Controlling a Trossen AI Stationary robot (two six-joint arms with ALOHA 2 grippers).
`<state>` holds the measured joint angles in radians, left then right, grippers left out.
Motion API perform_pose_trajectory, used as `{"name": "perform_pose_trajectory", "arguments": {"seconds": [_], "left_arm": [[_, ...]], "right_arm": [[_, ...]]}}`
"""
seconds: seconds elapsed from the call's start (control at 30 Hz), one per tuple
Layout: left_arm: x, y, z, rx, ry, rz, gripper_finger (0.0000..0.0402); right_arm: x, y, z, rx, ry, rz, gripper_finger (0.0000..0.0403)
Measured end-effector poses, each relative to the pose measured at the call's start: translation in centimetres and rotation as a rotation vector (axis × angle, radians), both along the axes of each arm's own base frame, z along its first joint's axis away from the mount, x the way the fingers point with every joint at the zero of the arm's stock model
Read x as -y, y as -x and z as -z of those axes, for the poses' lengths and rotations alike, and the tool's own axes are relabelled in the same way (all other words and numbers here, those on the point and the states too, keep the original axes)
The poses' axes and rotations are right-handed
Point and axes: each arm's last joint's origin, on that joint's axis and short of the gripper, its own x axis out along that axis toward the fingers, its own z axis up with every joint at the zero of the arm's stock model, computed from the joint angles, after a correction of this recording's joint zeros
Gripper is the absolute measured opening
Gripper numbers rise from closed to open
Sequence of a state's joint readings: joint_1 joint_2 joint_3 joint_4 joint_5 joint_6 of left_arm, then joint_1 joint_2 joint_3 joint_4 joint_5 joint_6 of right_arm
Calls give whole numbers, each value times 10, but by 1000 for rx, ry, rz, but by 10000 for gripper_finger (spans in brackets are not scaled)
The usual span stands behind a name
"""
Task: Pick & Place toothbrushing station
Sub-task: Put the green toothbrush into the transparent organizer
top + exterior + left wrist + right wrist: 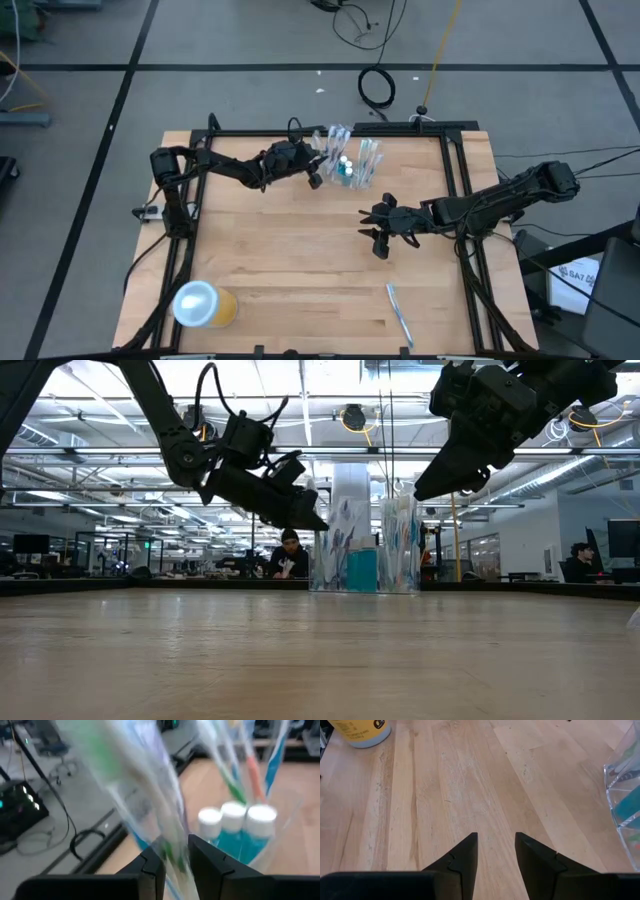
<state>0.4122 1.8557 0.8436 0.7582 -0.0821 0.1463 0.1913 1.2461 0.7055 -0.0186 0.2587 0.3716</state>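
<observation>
The clear cup stands at the table's far middle. It holds teal tubes with white caps and several slim toothbrushes standing upright. My left gripper is at the cup's left side, its fingers narrowly apart around one blurred toothbrush. My right gripper hangs open above bare wood, nearer and to the right of the cup, with nothing between its fingers. One more toothbrush lies flat near the front edge. My left gripper has a toothbrush's lower stretch between its two fingers, which lie across it. The fingers come nearly level from the table's left. The toothbrush stands slanted, with its upper end above the fingers. Blur hides whether both pads still touch it.
A wider orange-yellow cup with a white lid stands upright at the front left corner. A dark frame runs along the table's edges. Bare wood lies between the two cups.
</observation>
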Motion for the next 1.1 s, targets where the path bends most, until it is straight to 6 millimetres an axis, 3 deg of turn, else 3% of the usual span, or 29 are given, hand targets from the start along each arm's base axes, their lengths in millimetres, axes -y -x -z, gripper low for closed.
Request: {"name": "perform_pose_trajectory", "arguments": {"seconds": [0.53,1.1], "left_arm": [[-1,3,9,-80,53,-24,86],[3,3,9,-146,-30,16,86]], "right_arm": [[0,0,0,0,0,1,125],[0,0,0,-5,37,-25,123]]}}
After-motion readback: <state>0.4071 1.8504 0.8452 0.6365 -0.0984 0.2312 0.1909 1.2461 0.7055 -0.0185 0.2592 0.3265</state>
